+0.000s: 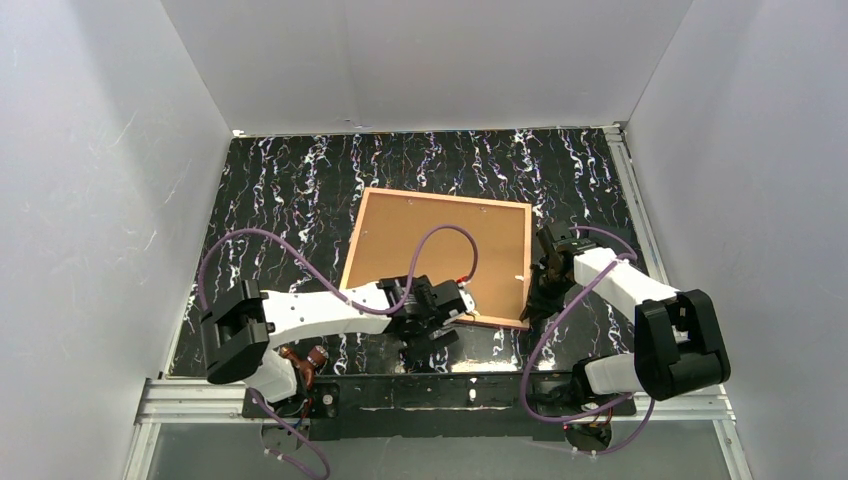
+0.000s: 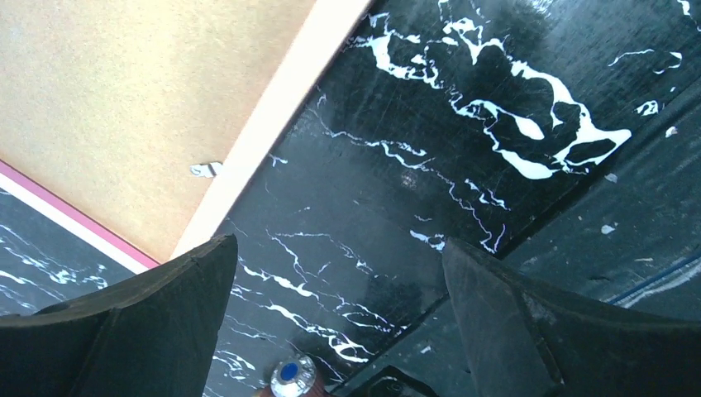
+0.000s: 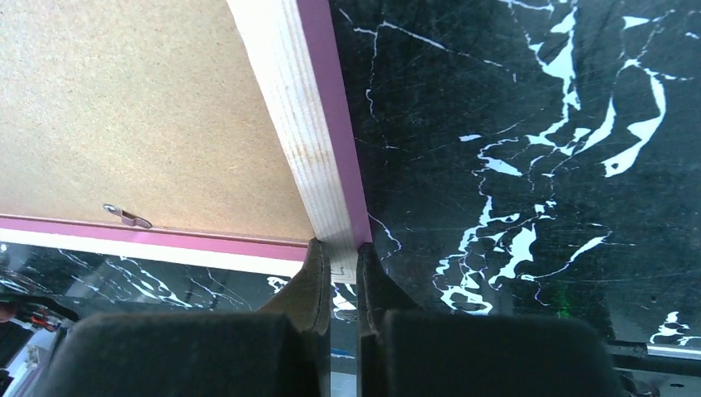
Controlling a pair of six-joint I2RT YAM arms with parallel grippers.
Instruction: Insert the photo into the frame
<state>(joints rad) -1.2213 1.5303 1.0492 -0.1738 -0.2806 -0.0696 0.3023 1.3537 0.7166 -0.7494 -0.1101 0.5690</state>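
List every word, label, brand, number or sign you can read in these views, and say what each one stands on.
None: no readable text shows in any view. The frame, its brown backing board, the small metal clip and the black marbled table carry no lettering, numbers or signs.

The frame point(image 3: 291, 132) has pale wood rails edged in magenta-pink, and its backing board point(image 3: 140, 99) is a speckled tan-brown. The table point(image 1: 300, 190) is black with white marble-like veining. The arms point(image 1: 320, 308) are white with black joints, and their cables point(image 1: 245, 233) are purple.
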